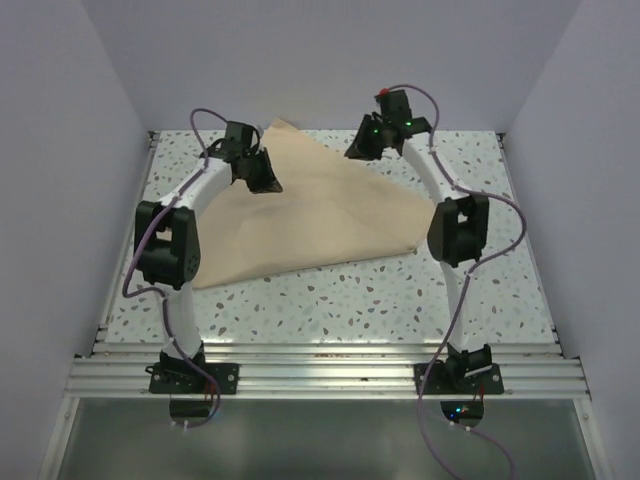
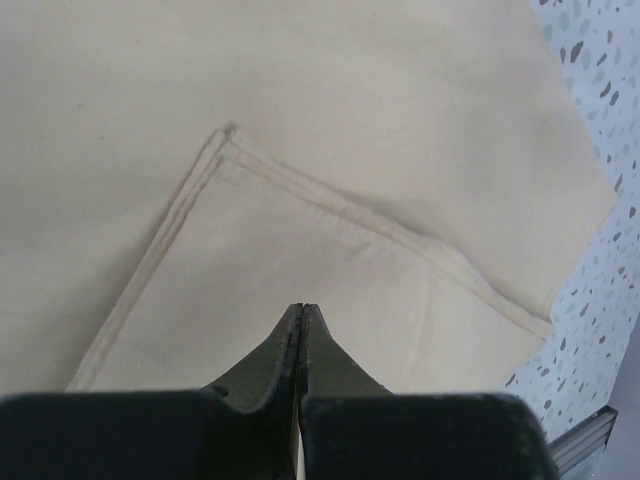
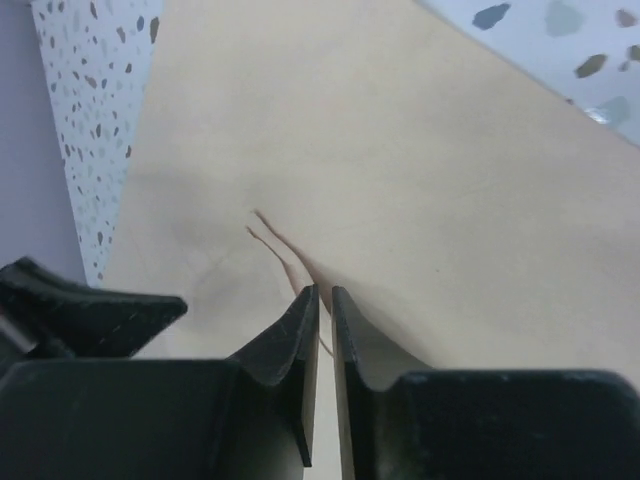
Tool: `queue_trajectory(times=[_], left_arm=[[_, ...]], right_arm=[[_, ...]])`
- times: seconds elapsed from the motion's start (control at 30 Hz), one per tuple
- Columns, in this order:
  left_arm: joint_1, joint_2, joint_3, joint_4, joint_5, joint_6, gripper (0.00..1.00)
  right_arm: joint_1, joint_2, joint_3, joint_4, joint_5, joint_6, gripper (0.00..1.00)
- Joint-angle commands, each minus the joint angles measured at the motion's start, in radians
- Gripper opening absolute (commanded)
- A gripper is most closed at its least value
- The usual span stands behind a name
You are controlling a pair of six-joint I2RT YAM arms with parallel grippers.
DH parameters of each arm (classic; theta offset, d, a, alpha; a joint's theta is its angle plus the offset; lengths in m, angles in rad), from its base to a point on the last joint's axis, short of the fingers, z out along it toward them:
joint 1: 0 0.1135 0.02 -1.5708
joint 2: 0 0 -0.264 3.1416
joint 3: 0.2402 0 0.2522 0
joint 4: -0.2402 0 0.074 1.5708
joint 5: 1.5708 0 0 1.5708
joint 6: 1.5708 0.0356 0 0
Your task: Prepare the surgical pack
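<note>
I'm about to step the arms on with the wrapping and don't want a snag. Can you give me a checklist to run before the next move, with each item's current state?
1. Left end effector shut and holding nothing: ok; it sits closed over the cloth.
2. Right end effector let go of the cloth: cannot tell; its jaws are slightly parted, and a pucker runs from its tips.
3. Folded hemmed corner lying flat: ok.
4. Cloth clear of the near edge of the table: ok.
5. Anything else of the pack in view: not ok; only cloth shows.
</note>
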Motion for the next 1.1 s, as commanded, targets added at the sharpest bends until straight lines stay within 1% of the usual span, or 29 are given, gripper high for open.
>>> queue_trajectory(times=[0.0,0.03,0.07,0.1,0.13,0.17,0.2,0.23,0.3,0.33,0.4,0.53,0.63,0.67,0.73,0.8,0.9,1.07], left_arm=[[0.005,0.139,0.167,0.06,0.055,-0.027,0.0],[0.005,0.139,0.2,0.054,0.055,-0.027,0.0],[0.005,0.2,0.228,0.052,0.092,-0.04,0.0],[0.005,0.229,0.251,0.048,0.109,-0.046,0.0],[0.005,0.257,0.298,0.021,0.115,-0.053,0.0],[0.005,0.301,0.318,0.005,0.123,-0.063,0.0],[0.005,0.317,0.343,-0.01,0.12,-0.061,0.0],[0.005,0.329,0.346,-0.035,0.114,-0.06,0.0],[0.006,0.355,0.349,-0.061,0.105,-0.06,0.0],[0.009,0.368,0.355,-0.099,0.103,-0.066,0.0],[0.009,0.406,0.363,-0.133,0.124,-0.066,0.0],[0.009,0.45,0.361,-0.162,0.137,-0.067,0.0],[0.015,0.478,0.371,-0.185,0.137,-0.067,0.0],[0.019,0.484,0.371,-0.188,0.146,-0.07,0.0],[0.025,0.5,0.363,-0.188,0.163,-0.075,0.0],[0.025,0.509,0.369,-0.205,0.16,-0.07,0.0],[0.028,0.521,0.363,-0.219,0.158,-0.066,0.0],[0.032,0.553,0.375,-0.239,0.184,-0.061,0.0]], right_arm=[[-0.02,-0.203,-0.175,-0.138,-0.024,-0.088,0.12],[-0.023,-0.252,-0.246,-0.138,-0.046,-0.106,0.12],[-0.028,-0.297,-0.316,-0.118,-0.069,-0.122,0.08],[-0.033,-0.338,-0.388,-0.104,-0.131,-0.134,0.06],[-0.045,-0.424,-0.518,-0.086,-0.17,-0.151,0.04],[-0.054,-0.458,-0.58,-0.046,-0.207,-0.153,0.03],[-0.069,-0.495,-0.684,-0.026,-0.297,-0.151,0.0],[-0.074,-0.539,-0.726,-0.009,-0.334,-0.156,0.0],[-0.082,-0.569,-0.819,0.009,-0.392,-0.171,0.0],[-0.082,-0.581,-0.847,0.014,-0.438,-0.185,0.0],[-0.082,-0.584,-0.93,0.046,-0.455,-0.185,0.0],[-0.091,-0.566,-1.013,0.107,-0.463,-0.18,0.0],[-0.094,-0.52,-1.036,0.169,-0.518,-0.151,0.0],[-0.094,-0.485,-1.036,0.208,-0.565,-0.142,0.0],[-0.093,-0.459,-1.036,0.256,-0.581,-0.121,0.0],[-0.094,-0.417,-1.026,0.259,-0.574,-0.125,0.0],[-0.096,-0.354,-1.027,0.262,-0.603,-0.13,0.0],[-0.134,-0.319,-1.085,0.262,-0.557,-0.143,0.0]])
